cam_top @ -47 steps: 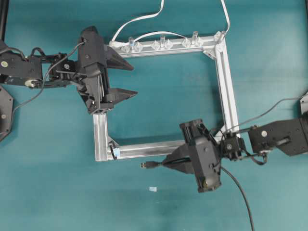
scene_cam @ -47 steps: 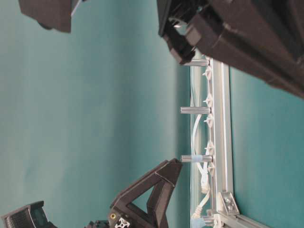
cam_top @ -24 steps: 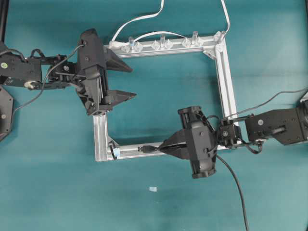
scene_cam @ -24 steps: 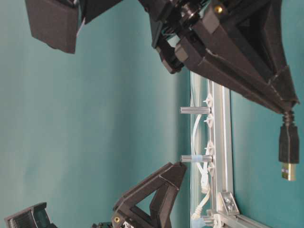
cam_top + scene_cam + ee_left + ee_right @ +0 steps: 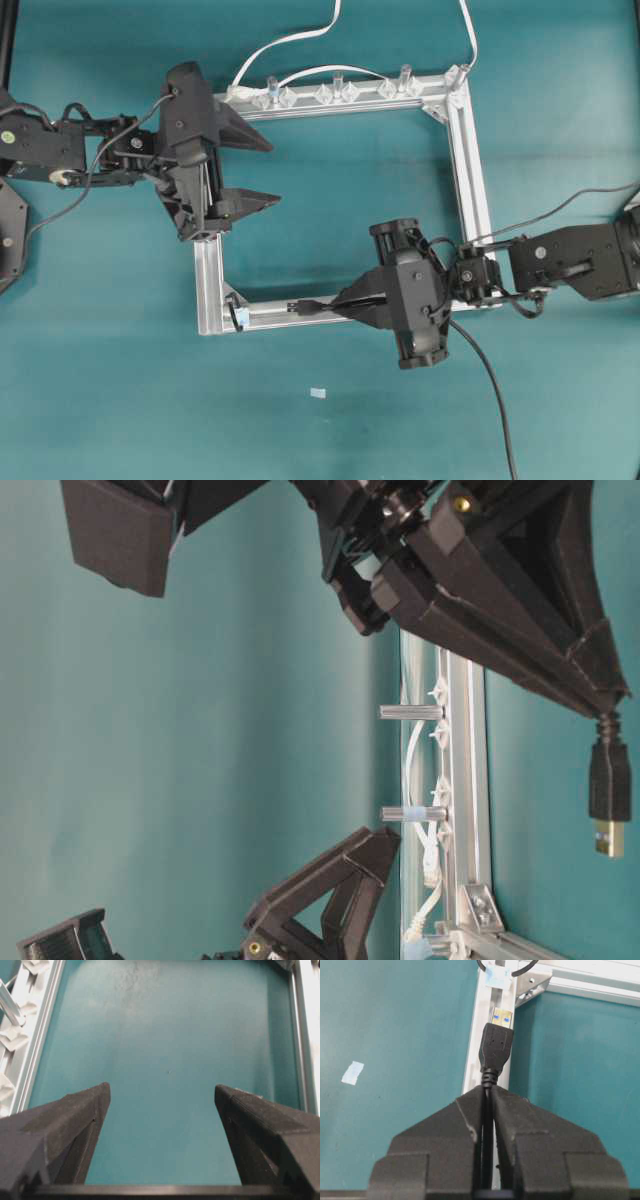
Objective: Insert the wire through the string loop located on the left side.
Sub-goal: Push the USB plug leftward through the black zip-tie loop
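Here, nearest you in the overhead view, a white scrap (image 5: 318, 393) lies on the teal tabletop (image 5: 120, 400). Just beyond it your right end effector (image 5: 340, 305) is pressed together on the wire (image 5: 487, 1125), pinching it right behind the plug (image 5: 496, 1047). The plug juts out over the near rail of the frame (image 5: 478, 180), pointing at its left corner. There the string loop (image 5: 506, 969) sits, its dark strands showing above a pale tab, with the plug tip near it but apart. Farther back, your left end effector (image 5: 268, 172) hangs over the frame's left rail, fingers (image 5: 70, 1125) spread wide and holding nothing. White cables (image 5: 290, 42) trail off past the far rail.
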Robot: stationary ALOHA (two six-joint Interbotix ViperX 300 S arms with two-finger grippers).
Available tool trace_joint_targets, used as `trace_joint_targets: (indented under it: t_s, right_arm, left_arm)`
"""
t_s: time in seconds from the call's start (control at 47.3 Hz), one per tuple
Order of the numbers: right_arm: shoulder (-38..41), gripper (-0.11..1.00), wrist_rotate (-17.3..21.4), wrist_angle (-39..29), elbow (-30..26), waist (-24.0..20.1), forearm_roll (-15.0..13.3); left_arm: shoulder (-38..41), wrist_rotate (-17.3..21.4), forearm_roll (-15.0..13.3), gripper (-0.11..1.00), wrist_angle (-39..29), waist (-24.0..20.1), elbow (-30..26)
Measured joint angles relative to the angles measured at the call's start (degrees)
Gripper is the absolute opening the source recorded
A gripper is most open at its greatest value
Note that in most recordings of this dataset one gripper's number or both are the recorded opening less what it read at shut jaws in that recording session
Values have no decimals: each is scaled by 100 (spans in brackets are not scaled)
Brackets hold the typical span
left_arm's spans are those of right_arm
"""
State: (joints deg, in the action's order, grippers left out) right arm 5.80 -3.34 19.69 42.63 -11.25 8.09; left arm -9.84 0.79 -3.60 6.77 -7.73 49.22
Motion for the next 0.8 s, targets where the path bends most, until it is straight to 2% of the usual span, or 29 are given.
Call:
trace_joint_targets:
  t_s: [0.296, 0.803]
  right_arm:
    - [70, 7, 0, 0, -79, 9, 0]
    - [712, 7, 0, -18, -800, 0, 0]
  left_arm:
    - [0, -9, 0, 86, 0, 0, 9]
    - [0, -9, 0, 86, 0, 35, 9]
